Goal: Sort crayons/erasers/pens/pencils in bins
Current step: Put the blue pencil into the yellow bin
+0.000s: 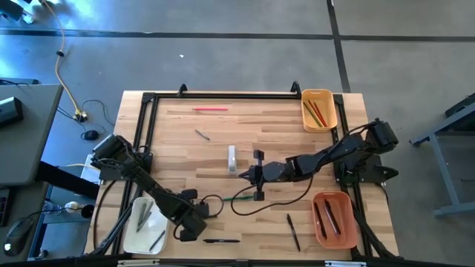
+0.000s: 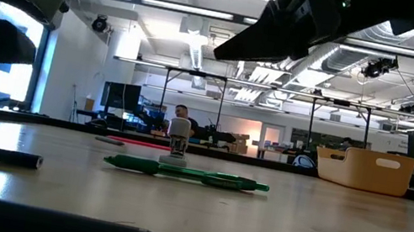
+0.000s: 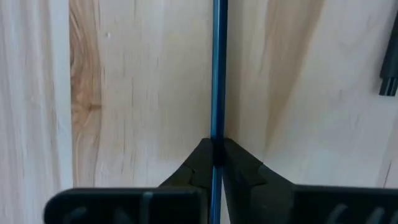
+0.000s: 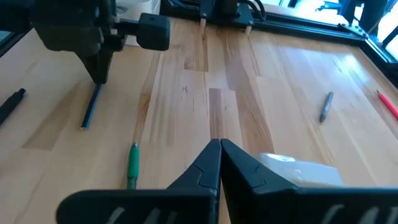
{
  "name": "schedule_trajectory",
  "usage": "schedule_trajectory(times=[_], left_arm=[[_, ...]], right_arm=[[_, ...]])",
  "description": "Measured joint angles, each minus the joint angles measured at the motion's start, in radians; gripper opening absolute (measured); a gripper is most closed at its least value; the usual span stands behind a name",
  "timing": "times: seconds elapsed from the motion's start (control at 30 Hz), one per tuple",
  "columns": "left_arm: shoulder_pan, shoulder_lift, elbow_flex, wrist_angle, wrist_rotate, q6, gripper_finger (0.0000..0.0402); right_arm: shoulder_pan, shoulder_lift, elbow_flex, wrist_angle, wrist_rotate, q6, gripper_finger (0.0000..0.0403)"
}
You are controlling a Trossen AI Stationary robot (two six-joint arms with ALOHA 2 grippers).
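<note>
My left gripper (image 1: pixel 187 231) stands near the table's front edge, pointing down, shut on a thin blue pencil (image 3: pixel 217 68) that lies on the wood; the right wrist view also shows that pencil (image 4: pixel 91 112) below the left gripper (image 4: pixel 99 79). My right gripper (image 1: pixel 241 176) hangs shut over the table's middle and holds nothing. Below and in front of it lie a green pen (image 4: pixel 132 165) and a white eraser (image 4: pixel 298 168). Three bins stand on the table: yellow-orange (image 1: pixel 319 94) at the far right, orange (image 1: pixel 349 222) at the near right, cream-white (image 1: pixel 133 236) at the near left. My left gripper pinches the blue pencil's shaft (image 3: pixel 217 134) between its two fingertips (image 3: pixel 198 155), which come from above, point down and stand on either side across the pencil. The pencil lies flat on the table, running out past the fingers.
A black pen (image 1: pixel 221 240) lies just right of my left gripper, another (image 1: pixel 293 231) beside the orange bin. A red pencil (image 1: pixel 211 110) and a grey stick (image 1: pixel 202 134) lie toward the far edge. A black frame (image 1: pixel 223 95) runs round the table, and a cable (image 1: pixel 245 208) loops near the middle.
</note>
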Motion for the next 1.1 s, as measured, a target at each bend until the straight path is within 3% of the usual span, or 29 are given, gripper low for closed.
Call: schedule_trajectory(times=[0.3,0.77,1.1], left_arm=[[0.028,-0.02,-0.002,-0.002,-0.011,0.121,0.0002],[0.074,-0.04,-0.005,0.004,-0.063,0.2,0.0],[0.138,-0.043,-0.005,0.096,-0.013,0.291,0.0]], right_arm=[[0.033,-0.047,-0.05,-0.015,0.061,0.045,0.0],[0.083,-0.047,-0.318,0.436,0.018,0.278,0.0],[0.151,0.067,-0.283,0.475,0.044,0.412,0.0001]])
